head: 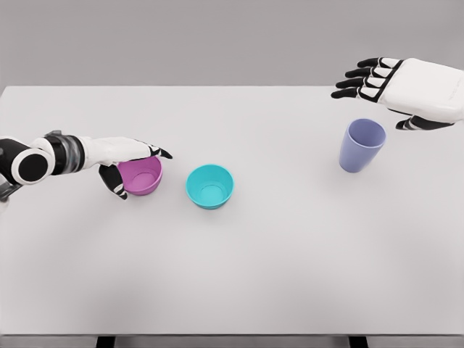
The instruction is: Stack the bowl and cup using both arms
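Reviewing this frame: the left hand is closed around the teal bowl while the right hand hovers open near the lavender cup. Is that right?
Not quite. The head view shows the left hand gripping the purple bowl, not the teal bowl, which sits untouched beside it. The rest holds: the right hand hovers open near the lavender cup.

**A Bare Test Bench, Nothing Homely About It**

From where I stood, the place looked like a simulated lab set-up, not a kitchen or a home. A plain white table point(239, 275) filled almost the whole scene, and behind it ran a flat grey wall point(217, 36) without texture or marking. The light was even and the surfaces were smooth and unworn, as in a computer render. The only furnishings were simple plastic-looking test pieces: a pink bowl point(142, 176), a teal bowl point(210, 185) and a lavender cup point(362, 145), all plain coloured and unpatterned. White robot arms reached in from both sides.
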Controlling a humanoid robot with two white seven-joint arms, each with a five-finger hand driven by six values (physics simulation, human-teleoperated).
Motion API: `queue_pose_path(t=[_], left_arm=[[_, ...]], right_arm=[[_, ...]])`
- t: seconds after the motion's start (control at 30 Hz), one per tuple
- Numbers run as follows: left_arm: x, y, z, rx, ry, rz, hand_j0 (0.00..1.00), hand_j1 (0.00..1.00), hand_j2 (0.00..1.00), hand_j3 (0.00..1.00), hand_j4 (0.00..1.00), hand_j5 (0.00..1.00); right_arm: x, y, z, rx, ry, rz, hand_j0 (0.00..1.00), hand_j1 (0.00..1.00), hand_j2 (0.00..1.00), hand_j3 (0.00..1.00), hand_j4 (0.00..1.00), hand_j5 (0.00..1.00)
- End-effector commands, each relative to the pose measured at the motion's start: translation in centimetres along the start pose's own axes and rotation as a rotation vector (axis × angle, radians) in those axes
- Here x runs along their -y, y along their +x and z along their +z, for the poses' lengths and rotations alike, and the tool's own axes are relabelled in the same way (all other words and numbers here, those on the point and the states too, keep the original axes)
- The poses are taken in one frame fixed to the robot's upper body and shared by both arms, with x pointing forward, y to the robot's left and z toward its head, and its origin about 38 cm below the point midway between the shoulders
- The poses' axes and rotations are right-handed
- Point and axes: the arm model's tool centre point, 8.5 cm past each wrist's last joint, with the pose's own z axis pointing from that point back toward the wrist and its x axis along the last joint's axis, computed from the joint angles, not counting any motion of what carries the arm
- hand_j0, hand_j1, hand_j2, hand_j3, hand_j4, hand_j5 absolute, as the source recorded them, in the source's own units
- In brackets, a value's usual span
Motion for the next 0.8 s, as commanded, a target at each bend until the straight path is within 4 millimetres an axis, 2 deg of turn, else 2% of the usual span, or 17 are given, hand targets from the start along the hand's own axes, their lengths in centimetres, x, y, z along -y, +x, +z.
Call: queue_pose_path(t=[0.0, 0.13, 0.27, 0.4, 0.77], left_arm=[[0.0, -0.1, -0.1, -0.001, -0.001, 0.001, 0.99, 0.99, 0.99, 0.99, 0.99, 0.99], [0.1, -0.1, 0.0, 0.0, -0.002, 0.003, 0.83, 0.83, 0.83, 0.83, 0.83, 0.83], [0.1, -0.1, 0.0, -0.002, -0.001, 0.003, 0.74, 0.74, 0.74, 0.74, 0.74, 0.74], [-0.2, 0.2, 0.2, 0.01, 0.006, 0.002, 0.73, 0.73, 0.73, 0.73, 0.73, 0.73], [-1.2, 1.4, 2.5, 0.031, 0.034, -0.053, 0.73, 0.73, 0.73, 0.73, 0.73, 0.73]], right_arm=[[0.0, 0.0, 0.0, 0.0, -0.003, -0.005, 1.0, 1.0, 1.0, 1.0, 1.0, 1.0], [0.0, 0.0, 0.0, 0.0, -0.003, -0.005, 1.0, 1.0, 1.0, 1.0, 1.0, 1.0], [0.1, -0.1, 0.1, -0.003, -0.002, -0.003, 1.0, 1.0, 1.0, 1.0, 1.0, 1.0], [0.0, 0.0, 0.1, -0.003, -0.001, -0.004, 1.0, 1.0, 1.0, 1.0, 1.0, 1.0], [0.1, -0.1, 0.1, -0.003, -0.002, -0.003, 1.0, 1.0, 1.0, 1.0, 1.0, 1.0]])
